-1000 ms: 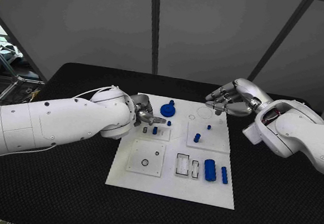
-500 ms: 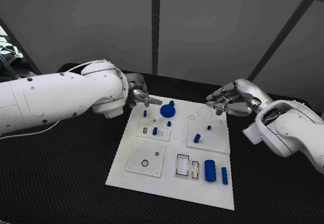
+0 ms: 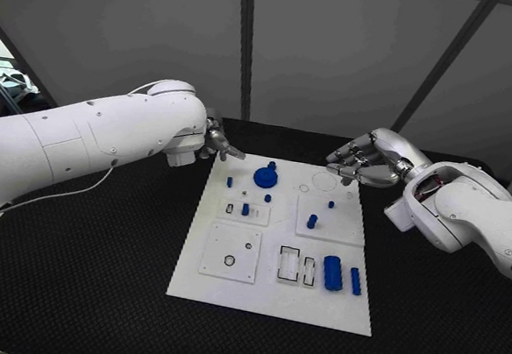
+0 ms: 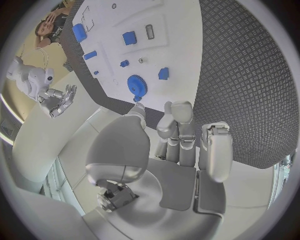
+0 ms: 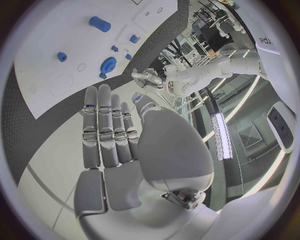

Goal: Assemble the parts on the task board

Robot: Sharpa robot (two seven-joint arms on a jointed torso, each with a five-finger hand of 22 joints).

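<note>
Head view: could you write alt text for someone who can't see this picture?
Two white robot arms hold their silver hands, the left hand and the right hand, above the far end of a white rectangular task board on a black table. Small blue parts sit on the board, including a round blue gear and a blue cylinder.

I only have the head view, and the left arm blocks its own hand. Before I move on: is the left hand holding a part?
Observer: No. The left wrist view shows the left hand holding nothing, its fingers curled.
Operator: What lies ahead of it?
Observer: The blue gear, lying on the task board just beyond the fingertips.
Operator: And the right palm? From here those fingers look curled.
Observer: The right wrist view shows the right hand with its fingers straight and side by side, and nothing in the palm.
</note>
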